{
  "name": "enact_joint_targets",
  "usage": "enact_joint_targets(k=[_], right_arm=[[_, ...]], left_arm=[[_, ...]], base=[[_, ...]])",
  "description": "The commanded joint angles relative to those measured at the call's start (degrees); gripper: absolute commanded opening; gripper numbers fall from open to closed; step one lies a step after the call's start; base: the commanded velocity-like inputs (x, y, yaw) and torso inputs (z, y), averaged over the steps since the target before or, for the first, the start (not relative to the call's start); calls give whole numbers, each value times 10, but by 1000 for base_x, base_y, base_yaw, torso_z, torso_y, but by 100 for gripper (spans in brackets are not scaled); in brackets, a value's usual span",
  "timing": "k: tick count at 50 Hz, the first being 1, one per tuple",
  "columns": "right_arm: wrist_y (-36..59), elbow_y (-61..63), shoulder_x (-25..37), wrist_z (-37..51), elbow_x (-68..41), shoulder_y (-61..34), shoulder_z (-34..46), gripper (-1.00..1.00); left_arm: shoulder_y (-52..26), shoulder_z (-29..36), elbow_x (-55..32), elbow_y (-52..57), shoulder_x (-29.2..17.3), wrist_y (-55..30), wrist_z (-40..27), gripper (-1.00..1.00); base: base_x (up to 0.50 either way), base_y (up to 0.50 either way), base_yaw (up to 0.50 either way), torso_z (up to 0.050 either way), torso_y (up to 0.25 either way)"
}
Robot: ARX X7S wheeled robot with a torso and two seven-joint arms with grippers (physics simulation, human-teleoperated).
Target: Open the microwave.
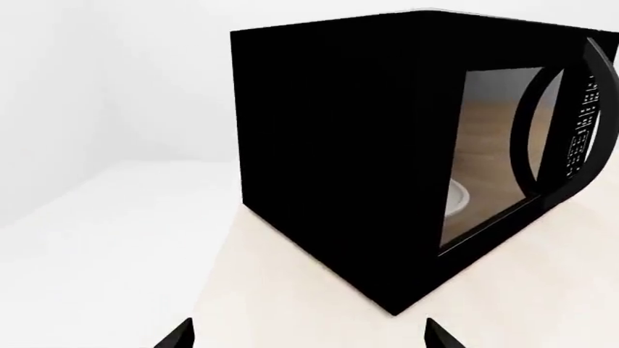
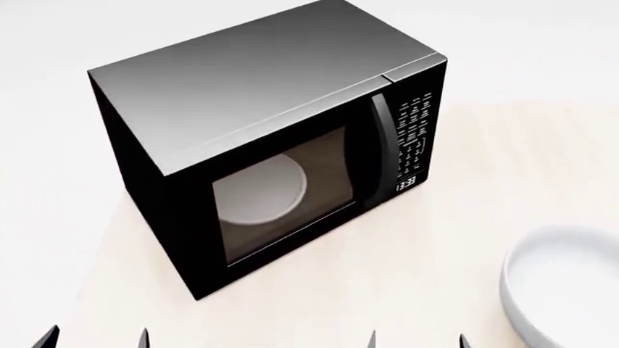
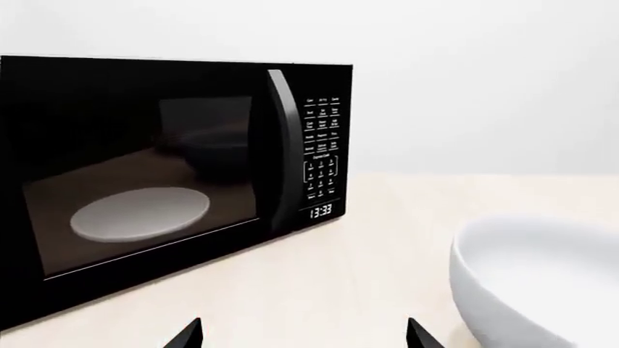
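**Door shut, nothing yet begun**

The microwave (image 2: 280, 138) is seen with its door closed flush against the front, so the task is judged to be at its very start: the handle has not been touched and the whole opening remains to be done. It stands on a pale wooden table (image 2: 387, 290), turned at an angle, ahead of the left arm and slightly to that side. A black body and a grey metallic top are shown, with a windowed door (image 3: 145, 188) through which a white round turntable (image 3: 140, 214) can be made out. A curved black handle (image 3: 280, 145) runs down the door's edge beside the keypad (image 3: 321, 148), under which a clock is lit. A white bowl (image 2: 566, 286) is placed well apart, on the right.

The left gripper (image 2: 94, 337) and the right gripper (image 2: 416, 339) are held short of the microwave, only fingertips being visible; both are spread wide and empty.
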State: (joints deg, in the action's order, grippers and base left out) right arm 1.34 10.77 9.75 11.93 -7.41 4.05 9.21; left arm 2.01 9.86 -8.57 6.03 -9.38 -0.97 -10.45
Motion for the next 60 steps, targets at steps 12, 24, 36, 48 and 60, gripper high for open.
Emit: enact_joint_targets(k=[12, 24, 36, 48, 60], right_arm=[[-2, 6, 8, 7, -6, 1, 8, 100], [-5, -5, 11, 7, -10, -4, 13, 100], [29, 14, 17, 6, -34, -16, 15, 100], [147, 129, 60, 6, -69, -69, 2, 100], [261, 147, 84, -2, -76, -168, 17, 100]], left_arm=[[-4, 10, -5, -2, -7, 0, -7, 100], [-12, 13, -9, -16, -8, 2, -10, 100], [-16, 17, -21, -20, -11, -2, -7, 100], [3, 19, -36, 20, -21, -10, -9, 100], [5, 20, -42, 28, -26, -8, -13, 100]], base=[[0, 0, 0, 0, -162], [0, 0, 0, 1, -162], [0, 0, 0, 2, -162], [0, 0, 0, 2, -74], [0, 0, 0, 0, 0]])
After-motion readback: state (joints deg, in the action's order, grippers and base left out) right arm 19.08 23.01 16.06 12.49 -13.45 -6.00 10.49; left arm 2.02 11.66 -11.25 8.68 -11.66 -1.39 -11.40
